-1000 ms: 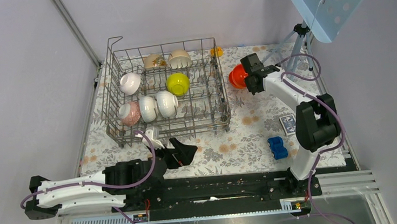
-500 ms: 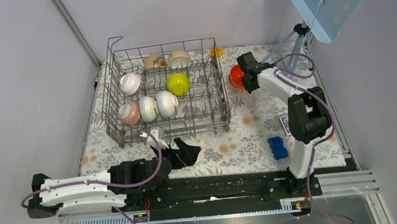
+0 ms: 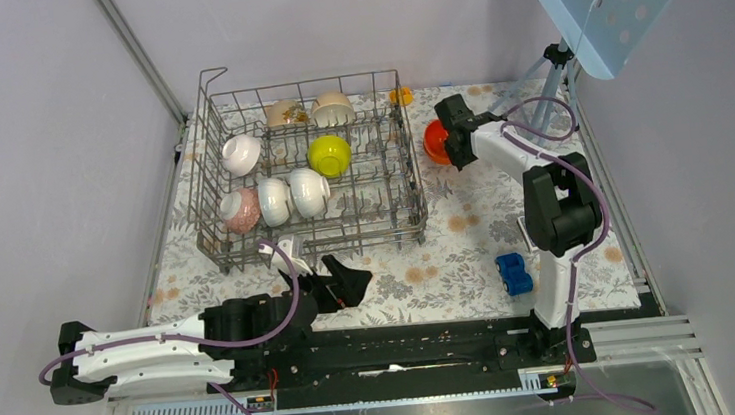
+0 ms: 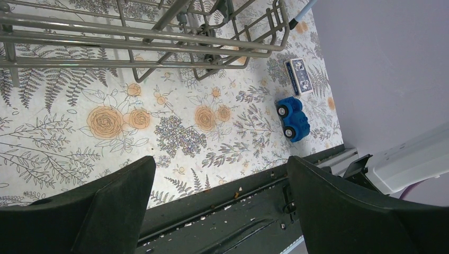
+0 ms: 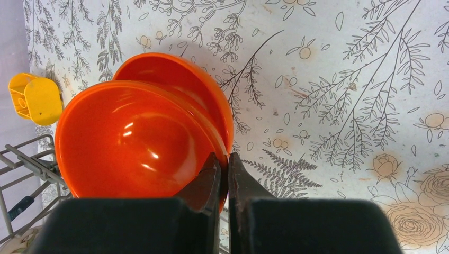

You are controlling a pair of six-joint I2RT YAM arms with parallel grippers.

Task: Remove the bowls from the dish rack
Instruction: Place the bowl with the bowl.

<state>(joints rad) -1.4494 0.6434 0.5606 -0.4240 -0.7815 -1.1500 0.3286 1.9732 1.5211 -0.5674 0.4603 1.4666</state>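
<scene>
The grey wire dish rack [image 3: 321,240] stands at the far left and holds several bowls: white [image 3: 241,153], yellow-green [image 3: 329,155], beige [image 3: 333,107], a patterned one [image 3: 284,112], pink-speckled [image 3: 239,210] and two more white [image 3: 291,196]. My right gripper [image 3: 451,141] is just right of the rack, shut on the rim of an orange-red bowl [image 5: 132,137], one finger inside and one outside [image 5: 223,161]. A second orange-red bowl [image 5: 182,79] lies on the mat right under it. My left gripper [image 3: 334,276] is open and empty in front of the rack [image 4: 143,37].
A small blue toy car [image 3: 515,274] and a card [image 3: 533,229] lie near the right arm's base. A yellow object [image 5: 36,98] sits at the rack's far right corner. A tripod [image 3: 556,60] stands at the far right. The floral mat [image 4: 174,127] covers the table.
My right gripper has carried the orange-red bowl a little left and away, closer to the rack's right side. The left arm shifted slightly, its gripper still open.
</scene>
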